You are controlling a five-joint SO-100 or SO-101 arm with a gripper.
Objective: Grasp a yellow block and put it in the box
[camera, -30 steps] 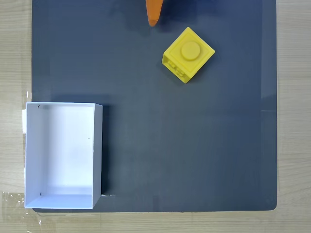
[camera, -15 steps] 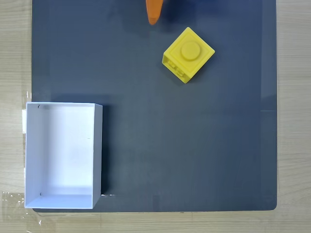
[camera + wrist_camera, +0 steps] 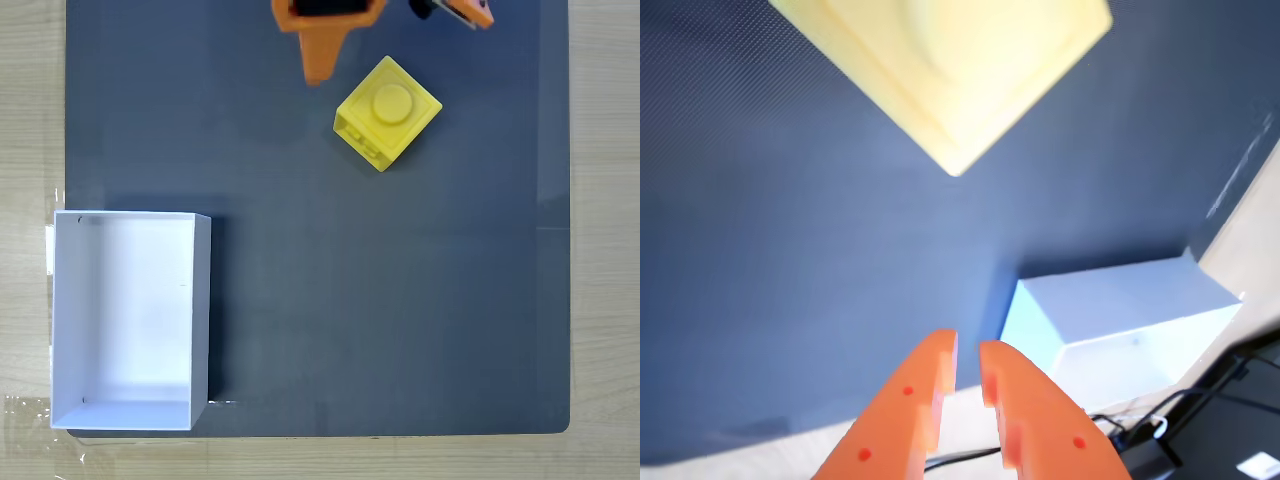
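The yellow block [image 3: 387, 112] sits stud-up on the dark mat [image 3: 380, 300] near the top of the fixed view, turned diagonally. My orange gripper [image 3: 316, 76] reaches in from the top edge, its tip just left of the block and apart from it. In the wrist view the gripper [image 3: 966, 348] has its two fingers nearly together with nothing between them, and the blurred block [image 3: 950, 70] lies ahead at the top. The white open-topped box [image 3: 130, 320] stands empty at the lower left of the fixed view; the same box [image 3: 1120, 320] shows at the right of the wrist view.
The mat lies on a light wooden table [image 3: 605, 240]. Another orange part of the arm [image 3: 458, 10] pokes in at the top edge, right of the block. Dark cables [image 3: 1200, 400] run past the box in the wrist view.
The gripper has come further down into the fixed view, its tip now a little below the level of the block's top corner. Block and box have not moved.
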